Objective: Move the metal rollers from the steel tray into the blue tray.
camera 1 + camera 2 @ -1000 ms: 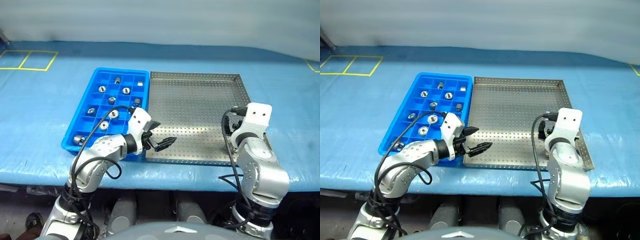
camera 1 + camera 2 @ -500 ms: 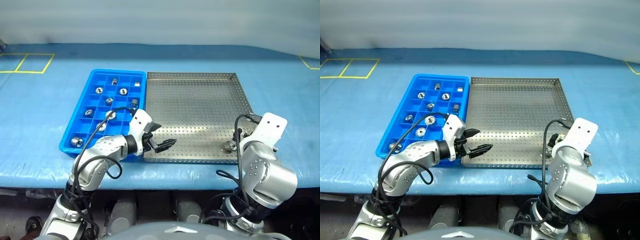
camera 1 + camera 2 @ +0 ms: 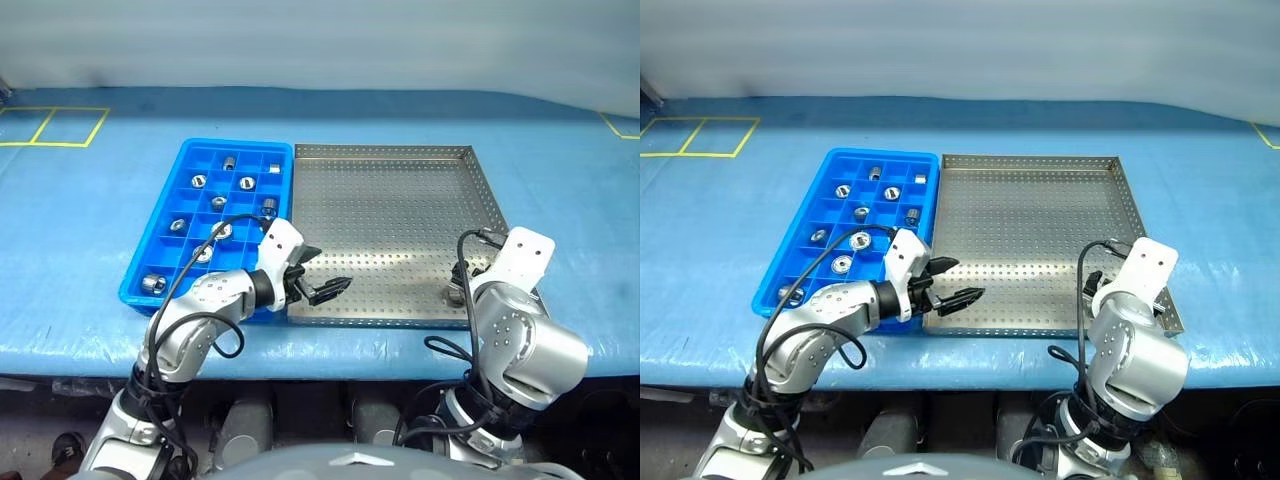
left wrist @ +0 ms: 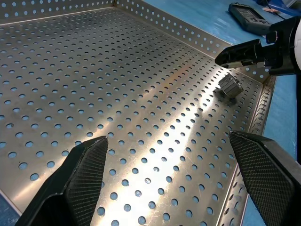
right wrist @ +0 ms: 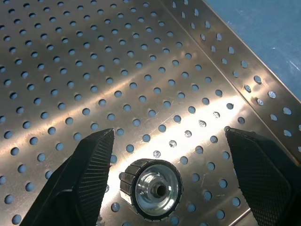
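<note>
The right gripper point(image 5: 160, 141) has tipped down over the last metal roller point(image 5: 151, 189), lower right in the steel tray point(image 3: 390, 200), fingers wide. Other rollers already sit in the blue tray point(image 3: 165, 252); the left gripper point(image 3: 318, 272) hangs wide, empty.

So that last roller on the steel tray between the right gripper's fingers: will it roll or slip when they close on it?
The roller looks like solid polished metal, so probably stiff, heavy for its size and somewhat slippery. It seems to rest on its curved side, hole facing the camera, so rolling seems possible. The right gripper is open around it; its textured fingers should help grip.
</note>
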